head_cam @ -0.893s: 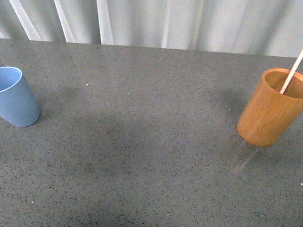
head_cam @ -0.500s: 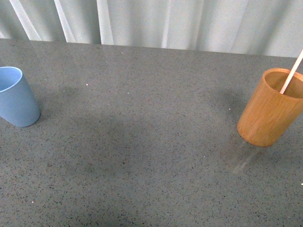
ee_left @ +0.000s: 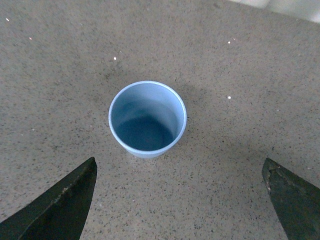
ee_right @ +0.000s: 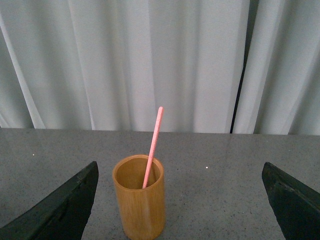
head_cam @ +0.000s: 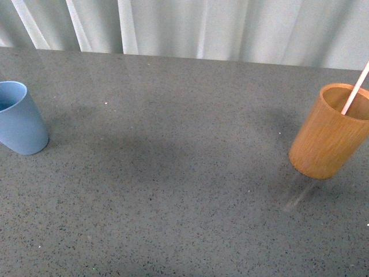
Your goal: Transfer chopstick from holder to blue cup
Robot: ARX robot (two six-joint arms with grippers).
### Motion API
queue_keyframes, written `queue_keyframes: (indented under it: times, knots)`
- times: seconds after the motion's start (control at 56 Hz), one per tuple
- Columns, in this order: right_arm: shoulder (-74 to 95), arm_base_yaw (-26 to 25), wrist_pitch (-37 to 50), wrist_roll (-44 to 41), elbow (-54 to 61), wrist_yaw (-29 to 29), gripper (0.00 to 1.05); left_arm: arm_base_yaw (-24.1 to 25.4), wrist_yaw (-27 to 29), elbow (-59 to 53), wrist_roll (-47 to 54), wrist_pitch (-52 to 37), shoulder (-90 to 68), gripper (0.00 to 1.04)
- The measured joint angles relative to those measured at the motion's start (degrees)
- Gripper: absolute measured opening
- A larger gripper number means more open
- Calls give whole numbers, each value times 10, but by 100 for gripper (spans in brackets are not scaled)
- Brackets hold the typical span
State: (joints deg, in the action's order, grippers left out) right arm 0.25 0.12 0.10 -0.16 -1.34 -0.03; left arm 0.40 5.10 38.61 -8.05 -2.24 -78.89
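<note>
one chopstick (head_cam: 355,91), one holder (head_cam: 327,140), one blue cup (head_cam: 22,123)

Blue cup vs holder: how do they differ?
The blue cup is smooth light blue; the holder is orange-brown with wood grain. The blue cup tapers toward its base; the holder is a straight cylinder. The blue cup is empty; the holder holds the leaning chopstick. Both stand upright, open-topped, on the grey table.

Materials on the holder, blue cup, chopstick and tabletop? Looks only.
Holder: looks like wood or bamboo, orange-brown with fine lengthwise grain, satin.
Blue cup: likely plastic, smooth, uniform light blue.
Chopstick: even pale pink; wood or plastic, cannot tell.
Tabletop: grey speckled, stone-like, faint reflections; maybe laminate.
</note>
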Motion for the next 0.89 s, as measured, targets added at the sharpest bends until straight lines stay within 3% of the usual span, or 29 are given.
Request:
queue_keyframes:
  times: [0.196,0.429,0.893]
  knots:
    - [0,0,0,0,0,0,95,34,17,84,-4,-3,-125,98]
    - [0,0,0,0,0,0,95,69,25,105,-16,-2,-173,98]
    - [0,0,0,0,0,0,95,69,26,105,-16,-9,-220,98]
